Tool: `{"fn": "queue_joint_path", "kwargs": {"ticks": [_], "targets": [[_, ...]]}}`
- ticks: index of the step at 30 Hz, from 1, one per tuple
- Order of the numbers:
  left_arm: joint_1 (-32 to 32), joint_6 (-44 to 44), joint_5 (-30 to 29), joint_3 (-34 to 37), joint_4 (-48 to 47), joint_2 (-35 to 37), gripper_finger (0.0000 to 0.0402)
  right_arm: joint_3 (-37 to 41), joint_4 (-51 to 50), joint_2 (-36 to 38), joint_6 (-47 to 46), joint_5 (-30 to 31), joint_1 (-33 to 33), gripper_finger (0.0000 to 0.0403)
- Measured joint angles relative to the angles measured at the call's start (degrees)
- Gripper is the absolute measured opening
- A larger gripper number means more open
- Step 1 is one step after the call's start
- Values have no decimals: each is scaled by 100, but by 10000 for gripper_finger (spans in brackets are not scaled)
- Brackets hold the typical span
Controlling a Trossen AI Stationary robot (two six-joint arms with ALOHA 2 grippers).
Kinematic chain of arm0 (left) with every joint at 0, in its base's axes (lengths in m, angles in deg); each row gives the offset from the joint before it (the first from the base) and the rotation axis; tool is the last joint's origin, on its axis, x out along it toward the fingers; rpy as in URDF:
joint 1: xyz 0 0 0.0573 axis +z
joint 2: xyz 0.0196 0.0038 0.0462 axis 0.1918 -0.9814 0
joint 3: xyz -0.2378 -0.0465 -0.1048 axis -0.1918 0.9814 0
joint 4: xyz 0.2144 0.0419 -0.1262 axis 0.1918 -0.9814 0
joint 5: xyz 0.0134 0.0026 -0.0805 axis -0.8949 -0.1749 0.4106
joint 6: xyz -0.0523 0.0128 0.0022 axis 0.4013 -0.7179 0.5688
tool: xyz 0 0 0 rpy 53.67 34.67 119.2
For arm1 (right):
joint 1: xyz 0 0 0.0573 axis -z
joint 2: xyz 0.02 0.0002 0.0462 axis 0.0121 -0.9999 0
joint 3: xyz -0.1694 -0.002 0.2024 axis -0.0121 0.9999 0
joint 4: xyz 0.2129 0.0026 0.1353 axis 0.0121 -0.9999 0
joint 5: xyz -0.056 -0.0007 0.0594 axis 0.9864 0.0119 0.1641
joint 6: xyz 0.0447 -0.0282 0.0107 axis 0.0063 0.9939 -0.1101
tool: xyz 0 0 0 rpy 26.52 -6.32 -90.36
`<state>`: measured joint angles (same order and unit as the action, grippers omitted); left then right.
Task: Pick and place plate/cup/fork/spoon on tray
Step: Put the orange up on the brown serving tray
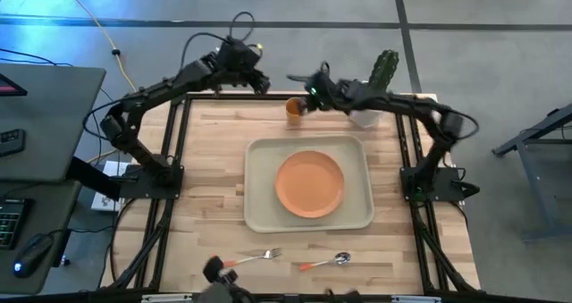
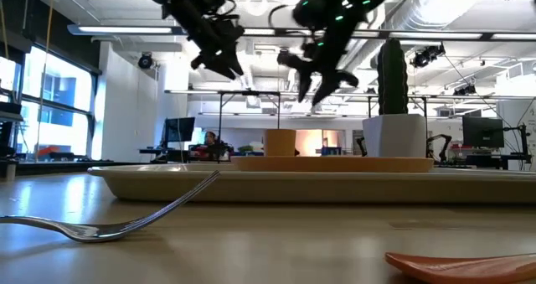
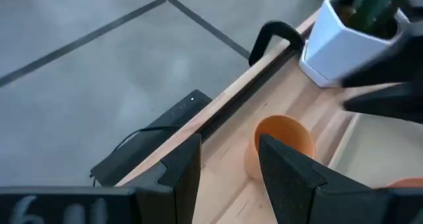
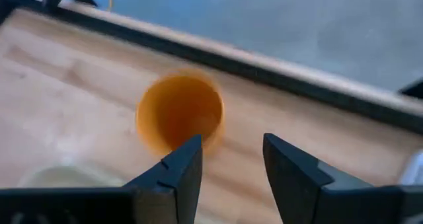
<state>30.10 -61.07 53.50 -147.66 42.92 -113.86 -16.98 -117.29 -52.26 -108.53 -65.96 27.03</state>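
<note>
Orange, small handleless plastic cup [image 1: 294,109] stands upright on the wooden table [image 1: 214,178], at the far edge, just beyond the middle of the far side of the large beige rectangular tray [image 1: 262,215] and apart from it. Right gripper [image 1: 310,89] hangs above the cup and a bit to its right, fingers apart, not touching it; in its wrist view the open mouth of the cup [image 4: 180,114] sits just ahead of the two dark fingertips [image 4: 189,159]. Left gripper [image 1: 257,81] is raised over the far table edge, left of the cup, fingers also apart, nothing between them; its wrist view shows the cup [image 3: 278,143] ahead and off to one side. Round flat orange plate [image 1: 309,184] lies in the middle of the tray. Small silver fork with orange-red handle [image 1: 251,257] and silver spoon with orange-red handle [image 1: 325,262] lie on the table near the front edge, in front of the tray, fork left of spoon, apart. White hexagonal pot with a green cactus [image 1: 375,88] stands at the far edge, right of the cup, under the right arm.
</note>
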Motion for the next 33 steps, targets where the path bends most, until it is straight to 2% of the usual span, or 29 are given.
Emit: {"fn": "queue_joint_path", "kwargs": {"ticks": [7,10,13,21,25,29,33], "targets": [[429,-389,-122,7,-583,51,140,-1834,-1414,-1408,779,-585,336,145],[529,-399,-167,7,-900,51,140,-2279,-1958,-1784,895,-515,370,145],[551,-505,-180,7,-1052,51,140,-2458,-1983,-1922,1076,-399,385,145],[571,-589,-182,7,-1058,51,140,-2414,-1816,-2282,1321,-844,479,142],[571,-589,-191,7,-1063,51,140,-2412,-1813,-2317,1366,-823,482,104],[571,-589,-191,7,-1128,51,140,-2409,-1946,-2141,1607,-910,480,16],[571,-588,-192,7,-1268,51,140,-2409,-2290,-1668,1678,-920,444,8]]}}
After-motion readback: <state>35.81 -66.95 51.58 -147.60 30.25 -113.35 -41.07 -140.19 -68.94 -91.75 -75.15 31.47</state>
